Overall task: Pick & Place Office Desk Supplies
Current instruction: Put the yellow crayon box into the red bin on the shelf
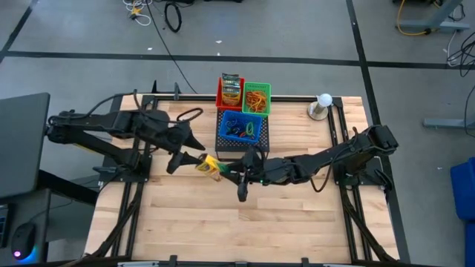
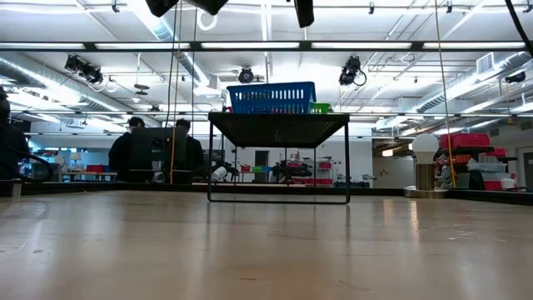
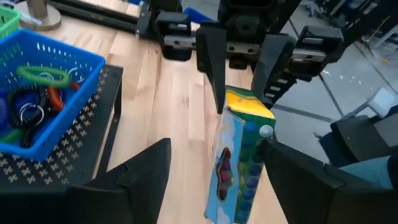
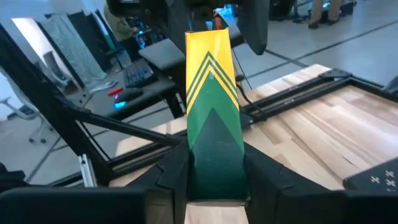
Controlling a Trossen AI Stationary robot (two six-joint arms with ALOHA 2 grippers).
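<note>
My right gripper [image 4: 214, 177] fills the near foreground of its wrist view, its two dark fingers pinching the green end of the crayon box [image 4: 212, 106], which runs lengthwise straight out from me toward the other arm. Seen from above, that cardboard box [image 1: 209, 166] hangs over the wooden table [image 1: 185, 230], just at seven o'clock of the black perforated stand [image 1: 256, 146]. Its long axis lies between my two hands, the yellow end toward nine o'clock.

My left gripper [image 3: 214, 168] is spread wide, fingers either side of the box and apart from it, so I judge the box is now mine on the right alone.

The blue basket [image 1: 241, 127] on the stand, a plastic mesh holding coiled loops [image 3: 43, 76], sits at one o'clock from the box, nearer my right arm. The red basket [image 1: 221, 95] and green basket [image 1: 257, 98] lie beyond it.
</note>
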